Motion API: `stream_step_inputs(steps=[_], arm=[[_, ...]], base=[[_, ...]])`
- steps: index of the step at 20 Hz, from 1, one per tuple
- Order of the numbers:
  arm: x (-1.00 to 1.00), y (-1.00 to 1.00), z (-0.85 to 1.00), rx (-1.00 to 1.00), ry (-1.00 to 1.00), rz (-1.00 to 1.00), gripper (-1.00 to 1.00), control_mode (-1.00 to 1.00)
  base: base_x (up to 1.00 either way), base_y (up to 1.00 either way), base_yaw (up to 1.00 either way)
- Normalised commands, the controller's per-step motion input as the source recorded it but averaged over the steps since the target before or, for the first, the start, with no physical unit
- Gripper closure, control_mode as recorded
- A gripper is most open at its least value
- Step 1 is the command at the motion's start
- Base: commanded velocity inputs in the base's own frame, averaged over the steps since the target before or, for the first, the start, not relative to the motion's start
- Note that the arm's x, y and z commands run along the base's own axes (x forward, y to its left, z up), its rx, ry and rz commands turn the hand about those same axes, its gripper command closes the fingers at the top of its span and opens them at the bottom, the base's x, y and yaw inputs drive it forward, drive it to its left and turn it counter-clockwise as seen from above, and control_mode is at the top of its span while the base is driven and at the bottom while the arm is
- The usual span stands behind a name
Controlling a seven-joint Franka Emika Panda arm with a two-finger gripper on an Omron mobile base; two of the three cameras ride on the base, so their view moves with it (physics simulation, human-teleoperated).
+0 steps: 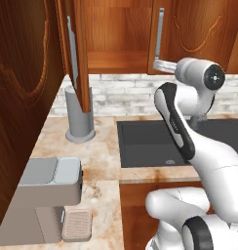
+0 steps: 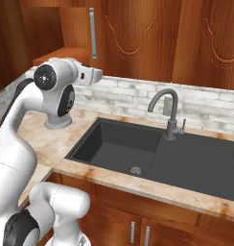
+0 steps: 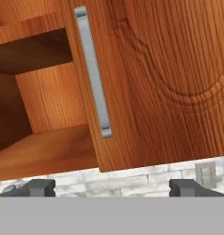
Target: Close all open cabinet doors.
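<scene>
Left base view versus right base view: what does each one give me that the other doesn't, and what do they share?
Left base view: a cabinet door swung open edge-on over the counter, and a grey coffee machine at lower left.

Right base view: the curved faucet behind the sink, and the lower doors' handles.

Both: the dark sink, the brick backsplash, the open cabinet's shelf, the closed door's silver handle and a grey canister.

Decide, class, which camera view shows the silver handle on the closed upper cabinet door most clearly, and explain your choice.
The hand view: the handle runs large and whole down the door's edge. The left base view shows it small, above the arm; the right base view shows it small too.
</scene>
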Motion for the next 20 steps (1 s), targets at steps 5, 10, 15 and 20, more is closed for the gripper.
stream_step_inputs(steps=[5,10,15,20], arm=[[-0.53,0.29,0.02,0.00,0.32,0.00,-1.00,-1.00],[-0.63,0.43,-0.42,-0.04,0.22,0.00,-1.00,-1.00],[-0.75,0.63,-0.46,-0.12,0.02,0.14,-1.00,-1.00],[-0.67,0.53,-0.11,-0.11,0.00,0.26,-1.00,-1.00]], base=[[0.00,0.00,0.00],[0.00,0.00,0.00],[0.00,0.00,0.00],[0.00,0.00,0.00]])
